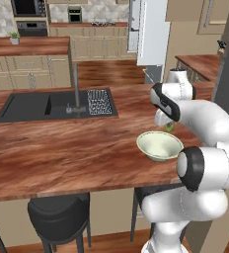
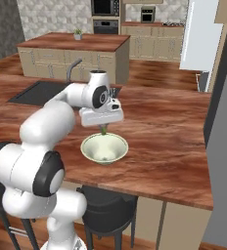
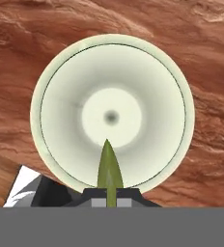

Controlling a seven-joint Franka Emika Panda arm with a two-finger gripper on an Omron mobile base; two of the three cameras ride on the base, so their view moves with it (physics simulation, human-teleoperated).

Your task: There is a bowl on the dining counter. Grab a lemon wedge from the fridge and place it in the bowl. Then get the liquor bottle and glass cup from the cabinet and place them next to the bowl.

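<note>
Pinched tight in the gripper (image 3: 111, 198) is the lemon wedge (image 3: 108, 166), the closest thing in the hand view. It looks like a thin yellow-green sliver with a sharp tip. Its lower end is hidden between the closed jaws.

Right under the wedge sits the bowl (image 3: 56, 72). It is round, wide and shallow, pale greenish-white, with a small dark dot in its middle. The wedge hangs over the bowl's near rim and does not touch the bowl. In the right base view the gripper (image 2: 102, 129) hovers just above the bowl (image 2: 104, 147), and the wedge (image 2: 103, 130) shows as a tiny green bit. In the left base view the arm covers most of the wedge (image 1: 170, 126), beside the bowl (image 1: 159, 145).

The bowl rests on the dining counter (image 1: 62, 148), close to its front edge. Farther back from the bowl are the black sink (image 1: 32, 106) and the thin faucet (image 1: 76, 84). Under the counter, below the bowl, stands a dark stool (image 1: 59, 215), cut off at the bottom.
</note>
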